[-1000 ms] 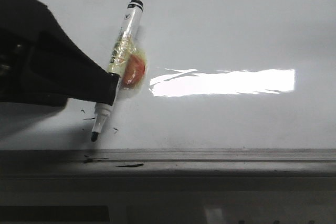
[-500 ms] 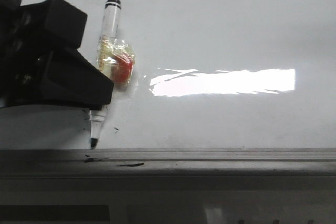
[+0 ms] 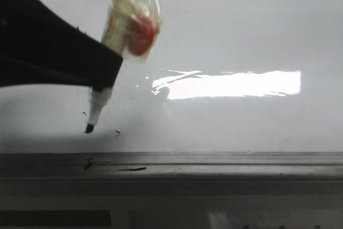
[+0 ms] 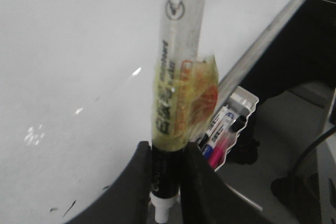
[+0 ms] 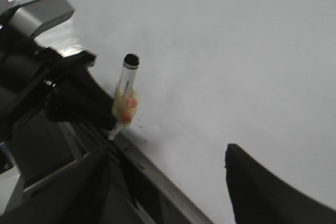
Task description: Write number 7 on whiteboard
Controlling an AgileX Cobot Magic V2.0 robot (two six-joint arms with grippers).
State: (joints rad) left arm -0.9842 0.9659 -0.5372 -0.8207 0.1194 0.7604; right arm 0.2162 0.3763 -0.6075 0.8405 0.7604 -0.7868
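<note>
Black left gripper (image 3: pixel 104 81) is clamped on the marker (image 3: pixel 120 30) at upper left of the front view; the tip (image 3: pixel 89 128) sits low on the whiteboard (image 3: pixel 241 30), above the ledge (image 3: pixel 214 167). No 7 is visible. Right gripper (image 5: pixel 168 182) fingers stand apart.

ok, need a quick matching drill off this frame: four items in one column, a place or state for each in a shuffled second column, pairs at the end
Items:
1. marker
2. whiteboard
3. spare markers
4. right end effector

Place or state:
A. in a white tray off the board's edge
B. clamped in the left end effector, tip by the board's lower left
C. empty, hanging back from the board
D. no 7 on it, only small black specks

Pairs: 1-B, 2-D, 3-A, 4-C
</note>
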